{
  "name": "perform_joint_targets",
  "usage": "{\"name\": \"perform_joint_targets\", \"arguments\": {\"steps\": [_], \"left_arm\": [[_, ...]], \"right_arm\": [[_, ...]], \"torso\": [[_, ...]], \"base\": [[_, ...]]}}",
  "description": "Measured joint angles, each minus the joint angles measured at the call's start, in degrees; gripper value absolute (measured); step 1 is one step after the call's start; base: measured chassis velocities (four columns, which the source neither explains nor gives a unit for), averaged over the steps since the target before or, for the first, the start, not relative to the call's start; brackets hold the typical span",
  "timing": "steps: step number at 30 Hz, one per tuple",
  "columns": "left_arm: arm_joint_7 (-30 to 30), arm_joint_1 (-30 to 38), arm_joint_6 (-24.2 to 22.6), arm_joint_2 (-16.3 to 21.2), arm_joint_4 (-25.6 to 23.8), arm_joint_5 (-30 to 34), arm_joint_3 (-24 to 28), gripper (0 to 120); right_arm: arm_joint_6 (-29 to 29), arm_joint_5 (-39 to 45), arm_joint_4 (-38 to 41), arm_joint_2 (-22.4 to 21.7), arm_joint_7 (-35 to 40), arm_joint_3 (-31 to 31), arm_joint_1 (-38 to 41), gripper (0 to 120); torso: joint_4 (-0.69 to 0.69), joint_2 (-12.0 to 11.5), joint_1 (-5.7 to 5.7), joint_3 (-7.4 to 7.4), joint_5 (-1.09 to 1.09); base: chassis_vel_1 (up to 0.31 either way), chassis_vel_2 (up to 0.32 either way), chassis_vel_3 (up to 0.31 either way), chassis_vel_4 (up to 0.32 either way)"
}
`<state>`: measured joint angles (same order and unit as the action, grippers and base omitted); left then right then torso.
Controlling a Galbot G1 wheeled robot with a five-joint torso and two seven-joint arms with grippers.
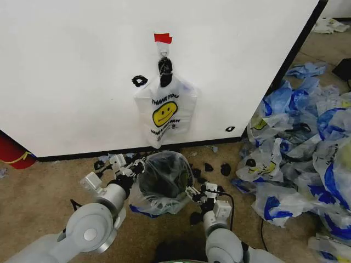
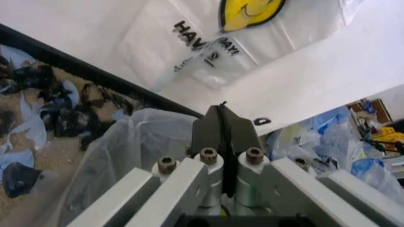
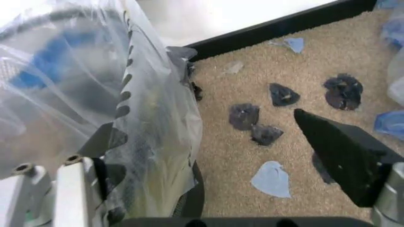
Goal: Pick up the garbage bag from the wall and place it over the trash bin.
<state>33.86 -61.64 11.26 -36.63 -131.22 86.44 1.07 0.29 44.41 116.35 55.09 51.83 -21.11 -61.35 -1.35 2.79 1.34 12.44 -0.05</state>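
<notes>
The garbage bag, translucent white with a yellow smiley face and "THANK YOU" print, hangs from a hook under red tape on the white wall. Its lower part fills the far end of the left wrist view. Directly below stands the round black trash bin, draped in a clear plastic liner. My left gripper is shut at the bin's left rim. At the bin's right rim my right gripper is open, one finger behind the liner's edge.
Black scraps and blue bits lie on the carpet by the wall's black base trim. A large pile of blue-and-white plastic bags covers the floor to the right. A red object sits at the left by the wall.
</notes>
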Motion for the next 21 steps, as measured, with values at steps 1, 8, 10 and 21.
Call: {"name": "perform_joint_targets", "arguments": {"steps": [1,8,10,21], "left_arm": [[0.0,0.0,0.0,0.0,0.0,-0.1,0.1,0],[-0.3,-0.1,0.0,-0.3,0.1,-0.2,0.2,0],[-0.3,-0.1,0.0,-0.6,0.2,-0.2,0.4,0],[-0.4,-0.1,0.1,-1.3,0.7,-0.7,0.5,0]], "right_arm": [[-0.2,-0.3,0.4,-0.1,0.0,0.1,-0.4,85],[0.5,-4.1,1.0,-0.4,-0.5,0.7,-2.6,84],[1.4,-4.4,1.0,-0.4,-1.3,1.0,-3.1,81],[2.2,-5.9,2.6,-1.5,-1.8,1.4,-5.0,75]], "torso": [[0.0,0.0,0.0,0.0,0.0],[0.0,0.0,0.0,0.0,0.0],[0.01,0.0,0.0,0.0,-0.01],[0.0,0.0,0.0,0.0,-0.01]], "base": [[0.0,0.0,0.0,0.0],[0.0,0.0,0.0,0.0],[0.0,0.0,0.0,0.0],[0.0,0.0,0.0,0.0]]}}
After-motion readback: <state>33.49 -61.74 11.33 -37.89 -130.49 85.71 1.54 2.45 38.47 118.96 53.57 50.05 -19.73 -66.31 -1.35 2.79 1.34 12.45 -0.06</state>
